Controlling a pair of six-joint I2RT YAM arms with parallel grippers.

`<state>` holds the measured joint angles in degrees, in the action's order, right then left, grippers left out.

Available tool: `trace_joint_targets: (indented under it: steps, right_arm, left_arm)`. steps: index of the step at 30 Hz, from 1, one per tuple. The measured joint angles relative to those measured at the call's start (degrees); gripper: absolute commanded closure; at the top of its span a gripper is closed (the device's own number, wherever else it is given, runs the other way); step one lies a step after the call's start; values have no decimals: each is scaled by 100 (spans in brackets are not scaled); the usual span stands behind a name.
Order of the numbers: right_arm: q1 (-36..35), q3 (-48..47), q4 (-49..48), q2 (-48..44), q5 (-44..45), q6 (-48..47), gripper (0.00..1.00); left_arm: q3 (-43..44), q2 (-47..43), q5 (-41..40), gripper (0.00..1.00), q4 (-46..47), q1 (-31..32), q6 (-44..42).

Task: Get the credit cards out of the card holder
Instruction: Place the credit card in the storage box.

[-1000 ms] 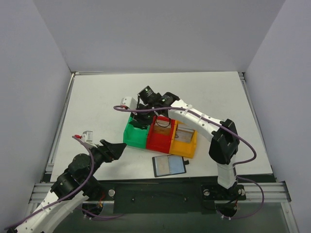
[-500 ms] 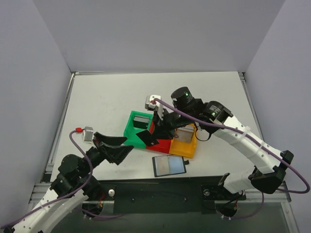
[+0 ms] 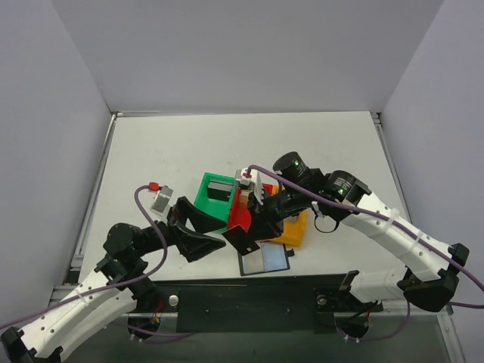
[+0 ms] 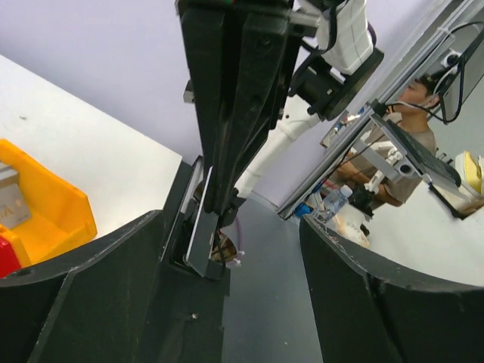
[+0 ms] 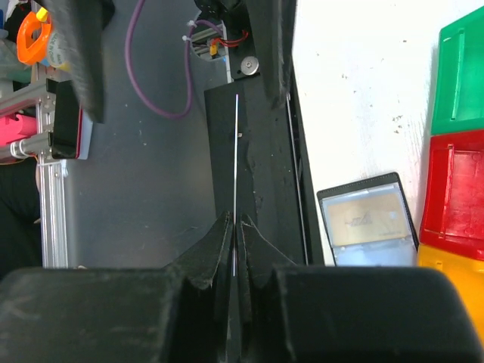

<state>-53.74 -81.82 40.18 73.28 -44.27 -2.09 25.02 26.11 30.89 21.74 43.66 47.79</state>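
The card holder [image 3: 227, 208], a green, red and orange row of boxes, sits mid-table. My right gripper [image 3: 253, 227] is shut on a dark credit card [image 3: 242, 239], held well above the table in front of the red box. In the right wrist view that card [image 5: 236, 166] shows edge-on between the closed fingertips [image 5: 236, 221]. My left gripper [image 3: 223, 231] is open, and its fingers [image 4: 83, 287] point at the held card [image 4: 203, 227], just short of it. A black-bordered card [image 3: 263, 259] lies flat in front of the holder. A grey card [image 3: 219, 187] stands in the green box.
The orange box [image 4: 45, 204] holds a grey card [image 4: 9, 198]. The black rail at the table's near edge [image 3: 249, 299] lies below the grippers. White walls enclose the table's back and sides.
The right arm has swung from the green box to the front of the holder, carrying a dark card. The left arm has reached right, its open jaws now just short of that card.
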Motion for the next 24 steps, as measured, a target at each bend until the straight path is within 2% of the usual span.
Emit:
trace_joint_targets:
  steps: [5,9,14,15,21,24]
  right_arm:
    - [-11,4,35,-142,-15,26,100]
    - [-39,4,131,-151,-15,26,100]
    - [-85,2,173,-151,-11,26,100]
    - [-94,-2,175,-151,-9,26,100]
    - [-131,-28,197,-149,2,37,100]
    - [-151,-107,210,-136,22,42,100]
  left_arm:
    - [66,297,365,17,-52,0,-63]
    - [168,424,564,21,-28,0,-90]
    - [203,654,782,37,144,2,-33]
    - [203,697,833,44,166,2,-22]
    - [203,824,994,50,208,13,7]
    - [203,861,1023,65,212,24,17]
